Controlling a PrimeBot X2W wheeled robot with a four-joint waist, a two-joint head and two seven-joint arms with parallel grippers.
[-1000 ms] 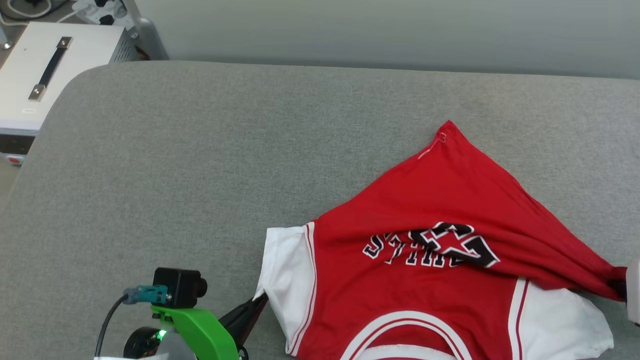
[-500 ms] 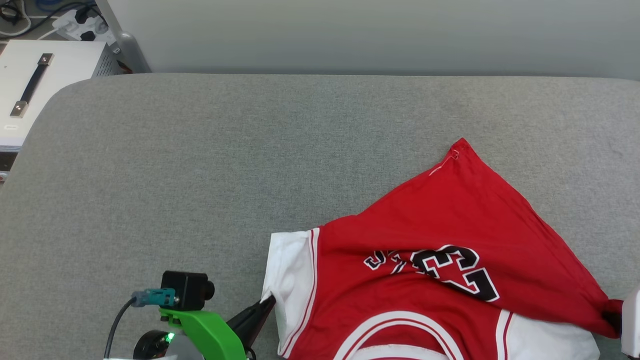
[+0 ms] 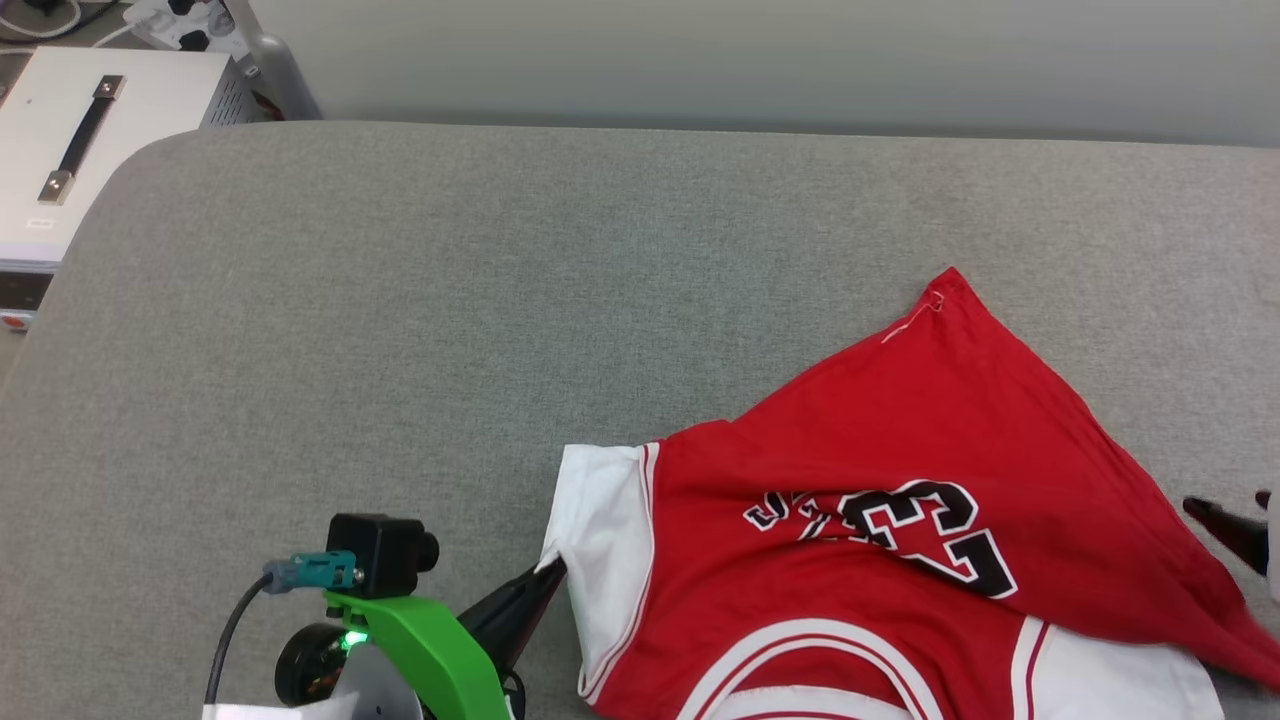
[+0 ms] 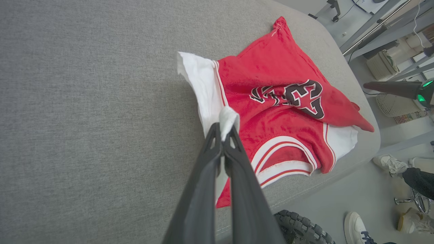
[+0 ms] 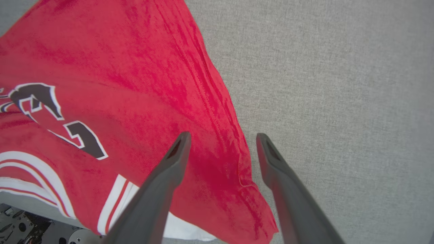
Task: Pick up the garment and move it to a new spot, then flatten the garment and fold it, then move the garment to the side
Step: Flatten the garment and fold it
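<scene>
The garment (image 3: pixel 900 520), a red T-shirt with white sleeves and black lettering, lies crumpled on the grey padded table (image 3: pixel 400 330) near its front right. My left gripper (image 3: pixel 548 578) is shut on the edge of the white sleeve (image 4: pixel 228 118), which bunches up between its fingertips. My right gripper (image 5: pixel 222 139) stands open just above the shirt's red hem corner (image 5: pixel 251 203), its fingers apart on either side of the fold and holding nothing. In the head view that gripper (image 3: pixel 1240 515) shows at the right edge, beside the cloth.
A white box with a black handle (image 3: pixel 90 140) stands off the table's back left corner. The table's front edge (image 4: pixel 305 189) runs close under the shirt's collar. A person's shoes (image 4: pixel 356 227) and a knobbly wheel (image 4: pixel 298 227) are on the floor below.
My right gripper has opened and let go of the red hem corner, which now lies slack on the table. The left gripper still holds the sleeve. The head camera has shifted slightly.
</scene>
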